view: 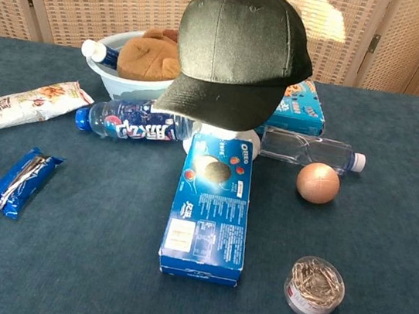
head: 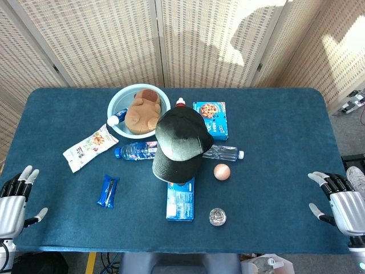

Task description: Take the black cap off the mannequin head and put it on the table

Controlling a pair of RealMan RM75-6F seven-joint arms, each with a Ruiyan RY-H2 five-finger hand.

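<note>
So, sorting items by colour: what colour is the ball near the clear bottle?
Copper-brown ball, clearest in the chest view.

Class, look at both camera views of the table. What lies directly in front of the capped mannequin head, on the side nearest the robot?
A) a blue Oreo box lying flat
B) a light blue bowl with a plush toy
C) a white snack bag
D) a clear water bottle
A: the blue Oreo box lies flat just below the black cap in the chest view, its far end touching the white base under the cap.
</note>
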